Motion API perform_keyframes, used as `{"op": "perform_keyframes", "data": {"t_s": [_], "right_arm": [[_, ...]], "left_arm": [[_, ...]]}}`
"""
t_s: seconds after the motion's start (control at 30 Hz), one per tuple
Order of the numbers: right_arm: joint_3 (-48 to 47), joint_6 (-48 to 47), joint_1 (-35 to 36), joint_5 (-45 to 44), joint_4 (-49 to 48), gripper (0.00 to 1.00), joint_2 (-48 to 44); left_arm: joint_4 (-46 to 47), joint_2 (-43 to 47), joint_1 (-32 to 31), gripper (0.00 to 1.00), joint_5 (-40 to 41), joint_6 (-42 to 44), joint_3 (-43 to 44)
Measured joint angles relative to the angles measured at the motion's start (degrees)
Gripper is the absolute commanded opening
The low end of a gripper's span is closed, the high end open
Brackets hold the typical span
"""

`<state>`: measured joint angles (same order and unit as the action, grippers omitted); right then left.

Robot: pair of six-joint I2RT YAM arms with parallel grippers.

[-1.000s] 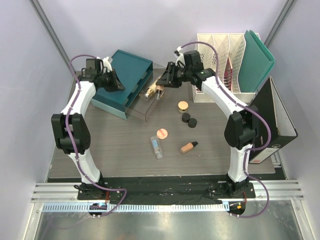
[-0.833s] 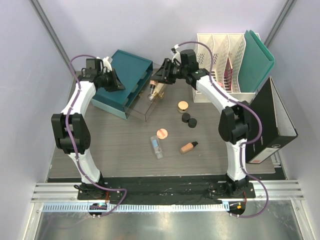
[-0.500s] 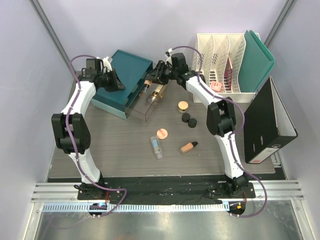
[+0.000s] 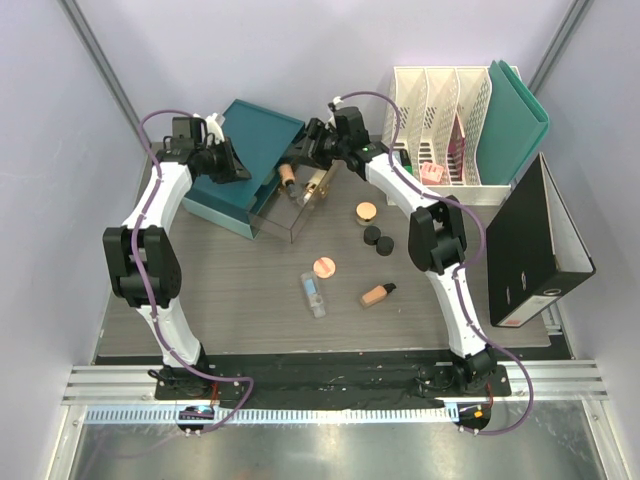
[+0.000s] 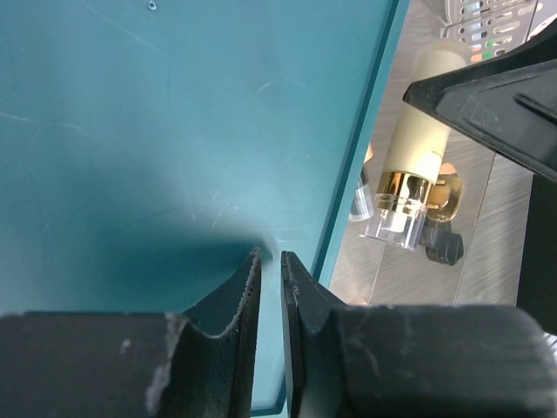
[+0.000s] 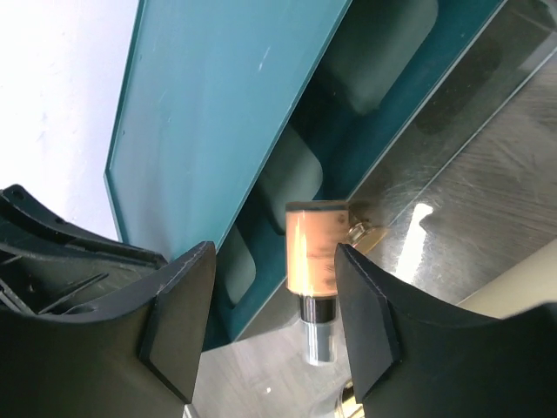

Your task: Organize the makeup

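Grey wood table (image 4: 220, 300) with pale walls around it. At the back sits a teal box (image 4: 250, 125) with its clear drawer (image 4: 285, 222) pulled out. The right gripper (image 4: 298, 160) hangs over the drawer, jaws wide apart, and a peach bottle (image 6: 317, 252) shows between them, not touched. A cream bottle (image 5: 416, 148) lies beside it. The left gripper (image 5: 271, 259) rests on the box top, jaws almost together, holding nothing. A pink compact (image 4: 323, 267) and clear tube (image 4: 314, 295) lie out on the table.

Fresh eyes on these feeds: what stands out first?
The open right gripper straddles a peach cylindrical bottle over the clear plastic drawer by the teal organizer, rear left. The left gripper sits shut over that organizer's top. A round pink compact lies loose mid-table.
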<state>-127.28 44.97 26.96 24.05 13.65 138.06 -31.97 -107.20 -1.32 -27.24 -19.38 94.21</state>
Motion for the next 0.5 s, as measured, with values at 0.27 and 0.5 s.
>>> {"op": "perform_keyframes", "data": {"t_s": [0.27, 0.5], "right_arm": [[0.0, -2.34, 0.26, -2.62, 0.48, 0.64, -0.72], [7.82, -12.22, 0.24, -5.68, 10.69, 0.68, -13.92]], "left_arm": [[0.02, -0.02, -0.02, 0.17, -0.04, 0.0, 0.02], [0.11, -0.09, 0.0, 0.18, -0.28, 0.02, 0.02]]}}
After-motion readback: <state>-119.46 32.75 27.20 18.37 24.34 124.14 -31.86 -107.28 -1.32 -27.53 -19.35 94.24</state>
